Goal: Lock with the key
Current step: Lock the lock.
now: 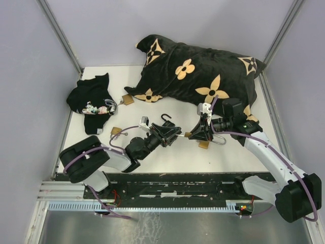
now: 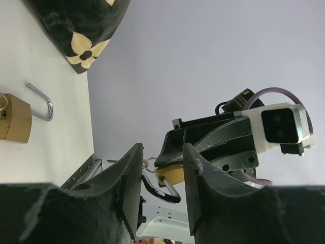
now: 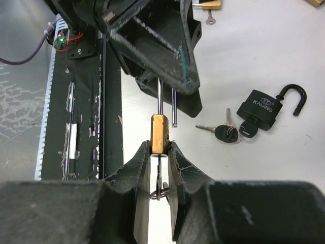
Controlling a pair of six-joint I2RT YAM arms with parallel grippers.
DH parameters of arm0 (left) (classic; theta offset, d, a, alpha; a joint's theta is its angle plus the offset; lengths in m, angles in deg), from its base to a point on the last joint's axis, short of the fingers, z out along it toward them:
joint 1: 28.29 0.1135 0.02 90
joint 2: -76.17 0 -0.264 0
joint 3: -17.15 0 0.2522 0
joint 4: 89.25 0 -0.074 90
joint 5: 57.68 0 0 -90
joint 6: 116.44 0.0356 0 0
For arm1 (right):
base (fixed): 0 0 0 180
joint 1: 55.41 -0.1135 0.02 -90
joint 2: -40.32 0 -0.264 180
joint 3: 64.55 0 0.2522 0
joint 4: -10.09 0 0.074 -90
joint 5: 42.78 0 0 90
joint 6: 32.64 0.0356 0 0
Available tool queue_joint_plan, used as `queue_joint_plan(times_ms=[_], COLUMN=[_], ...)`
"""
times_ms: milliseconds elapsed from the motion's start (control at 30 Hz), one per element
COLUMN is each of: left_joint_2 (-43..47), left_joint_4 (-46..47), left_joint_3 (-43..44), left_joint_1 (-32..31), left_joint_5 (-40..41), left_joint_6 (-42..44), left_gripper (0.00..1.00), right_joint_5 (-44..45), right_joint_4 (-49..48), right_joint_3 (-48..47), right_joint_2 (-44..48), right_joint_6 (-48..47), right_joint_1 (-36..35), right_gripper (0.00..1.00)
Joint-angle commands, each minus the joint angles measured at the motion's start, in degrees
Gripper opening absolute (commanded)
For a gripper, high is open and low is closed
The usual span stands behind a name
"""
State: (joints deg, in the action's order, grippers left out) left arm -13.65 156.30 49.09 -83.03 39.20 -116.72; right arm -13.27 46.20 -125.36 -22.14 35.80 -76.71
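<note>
Right gripper [image 3: 159,150]: jaws pinching the brass padlock [image 3: 159,133]
Left gripper [image 2: 162,153]: jaws partway apart by the shackle [image 3: 160,96], can't tell if gripping
Progress: shackle's popped open, so not locked yet

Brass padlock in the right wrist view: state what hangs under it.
Under the brass padlock, a key and its ring hang between the jaws. The keyhole is hidden.
</note>
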Motion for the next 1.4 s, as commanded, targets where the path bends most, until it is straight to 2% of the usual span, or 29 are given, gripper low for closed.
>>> queue_joint_plan(times_ms=[0, 233, 400, 533, 700, 833, 1167, 1367], left_joint_2=[6.2, 13.0, 12.8, 13.6, 16.4, 17.7, 21.7, 24.9], left_joint_4=[-6.1, -20.0, -20.1, -18.8, -17.5, -17.0, -9.5, -12.8], left_joint_3=[1.8, 2.8, 4.1, 4.3, 3.2, 2.8, -1.8, -2.1], left_joint_1=[0.0, -1.9, -2.2, -2.2, -2.6, -2.7, -2.9, -3.0], left_joint_5=[-1.9, -0.5, -0.6, -0.5, 0.9, -0.1, -4.8, -8.0], left_joint_6=[2.6, 6.5, 8.3, 12.0, 17.4, 20.9, 35.3, 40.9], left_gripper=[0.45, 0.50, 0.40, 0.26, 0.21, 0.17, 0.22, 0.32], right_joint_5=[1.2, 1.5, 1.2, 0.8, 1.6, -0.2, -11.6, -14.5], right_joint_4=[3.8, 6.3, 6.7, 7.7, 9.0, 6.6, 6.6, 5.9], right_joint_3=[-2.8, -2.7, -2.7, -3.2, -4.1, -4.8, -8.4, -8.5], right_joint_2=[2.1, 2.3, 1.5, -0.1, -2.1, -3.6, -10.3, -11.2], right_joint_6=[-4.7, -8.6, -9.1, -9.3, -9.6, -4.1, 5.2, 7.1], right_joint_1=[-1.0, -1.4, -2.4, -3.2, -3.8, -3.7, -0.6, 0.4], right_gripper=[0.02, 0.02, 0.02, 0.02, 0.02, 0.02, 0.02, 0.02])
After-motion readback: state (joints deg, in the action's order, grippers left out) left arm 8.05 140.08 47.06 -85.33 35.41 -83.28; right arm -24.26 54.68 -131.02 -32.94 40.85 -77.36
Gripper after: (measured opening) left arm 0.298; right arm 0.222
